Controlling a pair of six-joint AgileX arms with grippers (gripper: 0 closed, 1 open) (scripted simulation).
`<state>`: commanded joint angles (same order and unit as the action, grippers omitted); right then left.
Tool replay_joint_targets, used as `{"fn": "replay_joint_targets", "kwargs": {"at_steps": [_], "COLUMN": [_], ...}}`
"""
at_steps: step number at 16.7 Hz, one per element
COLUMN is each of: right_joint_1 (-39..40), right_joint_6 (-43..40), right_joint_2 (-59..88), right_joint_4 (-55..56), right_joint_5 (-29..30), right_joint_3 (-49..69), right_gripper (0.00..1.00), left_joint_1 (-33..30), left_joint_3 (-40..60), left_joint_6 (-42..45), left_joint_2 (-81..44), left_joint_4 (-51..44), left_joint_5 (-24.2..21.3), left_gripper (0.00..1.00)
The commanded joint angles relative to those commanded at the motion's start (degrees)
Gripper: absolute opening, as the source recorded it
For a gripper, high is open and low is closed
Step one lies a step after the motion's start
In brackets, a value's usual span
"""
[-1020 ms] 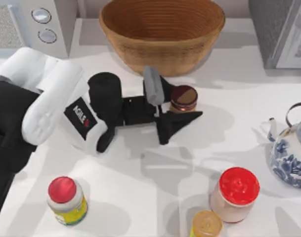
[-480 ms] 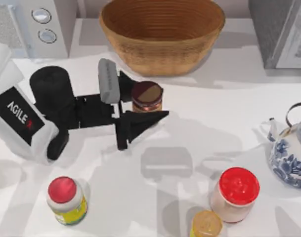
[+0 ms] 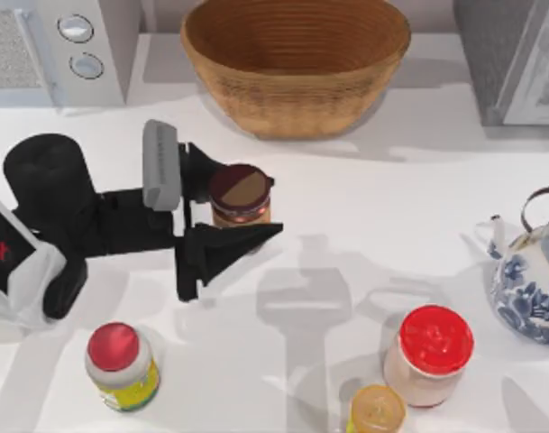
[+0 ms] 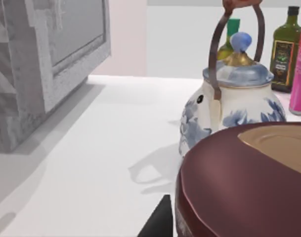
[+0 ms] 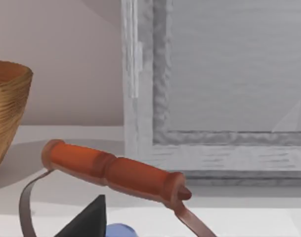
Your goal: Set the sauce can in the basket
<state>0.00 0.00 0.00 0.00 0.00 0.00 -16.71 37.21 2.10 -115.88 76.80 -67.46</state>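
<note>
Sauce can (image 3: 240, 192) clamped by left gripper (image 3: 222, 209) marked "AgileX"

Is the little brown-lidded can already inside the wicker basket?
No. The sauce can sits in the left gripper, in front of the basket.

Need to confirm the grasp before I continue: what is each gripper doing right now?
Left gripper: shut on the sauce can, in front of the basket.
Right gripper: cannot be told.
</note>
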Motion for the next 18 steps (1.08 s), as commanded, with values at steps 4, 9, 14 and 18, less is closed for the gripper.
{"fn": "replay_joint_targets", "kwargs": {"at_steps": [4,9,14,18], "right_joint_1": [0.00,0.00,0.00,0.00], "right_joint_6": [0.00,0.00,0.00,0.00], "right_joint_2": [0.00,0.00,0.00,0.00], "right_joint_4": [0.00,0.00,0.00,0.00], "right_joint_5": [0.00,0.00,0.00,0.00], "right_joint_3": [0.00,0.00,0.00,0.00], "right_gripper": [1.00,1.00,1.00,1.00], "left_joint_1": [-0.42,-1.29,-2.18,-2.49], "left_joint_3": [2.28,17.49,37.90,45.21], "left_joint_6": [-0.10,-0.75,-1.09,-1.17], "left_joint_2": [-0.53,-1.35,-2.12,-2.91], "left_joint_4": [-2.19,-15.30,-33.54,-40.82], "left_joint_5": [2.19,14.62,31.25,38.45], "left_gripper": [0.00,0.00,0.00,0.00]}}
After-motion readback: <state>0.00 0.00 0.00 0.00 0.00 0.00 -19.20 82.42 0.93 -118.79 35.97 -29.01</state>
